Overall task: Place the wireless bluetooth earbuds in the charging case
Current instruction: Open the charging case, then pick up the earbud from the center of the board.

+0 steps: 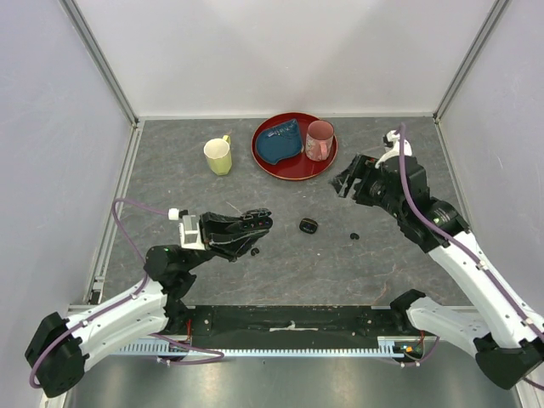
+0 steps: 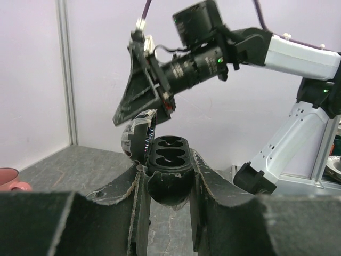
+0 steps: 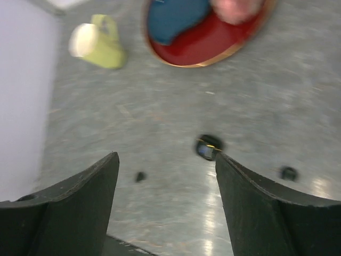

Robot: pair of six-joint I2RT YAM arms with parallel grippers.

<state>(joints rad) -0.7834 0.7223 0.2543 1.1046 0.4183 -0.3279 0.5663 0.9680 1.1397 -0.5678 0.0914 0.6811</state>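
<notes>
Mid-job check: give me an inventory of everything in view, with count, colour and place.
earbuds: 2 visible, black, loose on the table, one right of centre, the other left of centre
charging case: 1, black, lid open, wells look empty, held at left
second case: 1, black, table centre
mug: 1, yellow-green, left of plate
plate: 1, red, far centre
blue item: 1, on plate
cup: 1, pink, on plate
left gripper: 1, black, shut on charging case
right gripper: 1, black, open, empty, near plate

View blurred; right hand (image 3: 166, 156), fingers spread, over bench (image 3: 160, 114); black case (image 3: 208, 147) between left earbud (image 3: 140, 176) and right earbud (image 3: 289, 173), touching neither
</notes>
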